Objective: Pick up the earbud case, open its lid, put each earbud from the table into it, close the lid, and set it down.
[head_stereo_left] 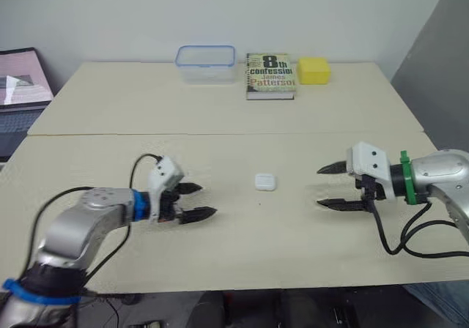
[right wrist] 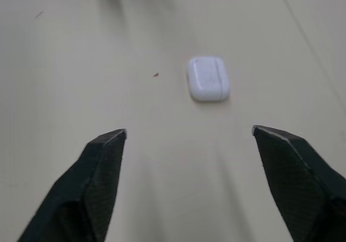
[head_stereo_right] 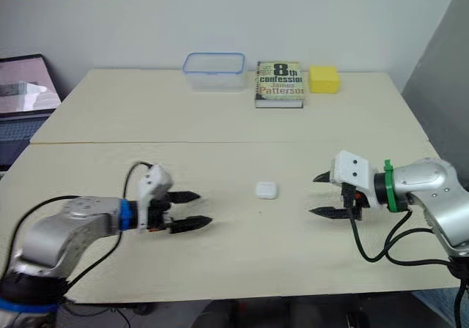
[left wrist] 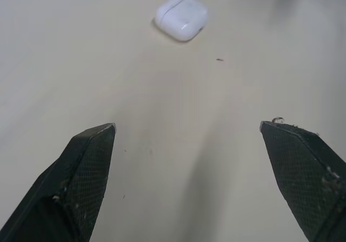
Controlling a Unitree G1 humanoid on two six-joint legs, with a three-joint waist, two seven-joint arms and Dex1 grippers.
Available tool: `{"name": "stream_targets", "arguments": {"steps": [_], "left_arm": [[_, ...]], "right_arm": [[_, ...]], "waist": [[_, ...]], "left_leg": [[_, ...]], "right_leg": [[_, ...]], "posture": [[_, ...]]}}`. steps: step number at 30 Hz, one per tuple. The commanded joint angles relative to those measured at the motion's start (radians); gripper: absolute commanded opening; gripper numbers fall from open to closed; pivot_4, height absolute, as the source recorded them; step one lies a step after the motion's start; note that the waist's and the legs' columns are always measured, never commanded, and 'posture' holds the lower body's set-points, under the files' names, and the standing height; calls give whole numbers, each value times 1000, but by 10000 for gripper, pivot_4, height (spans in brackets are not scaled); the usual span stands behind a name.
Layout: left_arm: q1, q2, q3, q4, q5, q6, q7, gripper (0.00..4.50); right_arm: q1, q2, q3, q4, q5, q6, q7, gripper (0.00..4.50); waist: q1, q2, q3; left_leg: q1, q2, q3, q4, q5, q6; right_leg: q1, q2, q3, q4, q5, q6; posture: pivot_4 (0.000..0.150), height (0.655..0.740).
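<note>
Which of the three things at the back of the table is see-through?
The plastic box with the blue rim, leftmost in the row. The book and the yellow block beside it are solid.

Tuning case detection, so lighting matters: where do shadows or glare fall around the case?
Left eye view: the case lies in even light; faint shadows under the left claw and right claw stop short of it. Left wrist view: a narrow shadow hugs one side of the case. Right wrist view: thin shadow along one edge, no harsh glare.

Left end effector (head_stereo_left: 196, 201) fingers spread, pointing inward, right end effector (head_stereo_left: 327, 187) fingers spread, facing it
</note>
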Motion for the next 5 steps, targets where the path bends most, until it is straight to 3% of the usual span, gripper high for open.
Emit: {"name": "stream_targets", "arguments": {"steps": [1, 5], "left_arm": [[54, 26, 109, -68, 27, -59, 35, 45000], [74, 13, 160, -82, -5, -84, 29, 45000]], "right_arm": [[-6, -27, -67, 40, -10, -90, 32, 41541], [-26, -30, -55, 109, -40, -157, 47, 41541]], "waist": [[8, 0, 0], [14, 0, 0]], "left_leg": [[0, -1, 0, 0, 0, 0], [0, -1, 1, 1, 0, 1]], "right_leg": [[0, -1, 0, 0, 0, 0], [1, -1, -1, -1, 0, 0]], "posture": [[1500, 7387], [1500, 7387]]}}
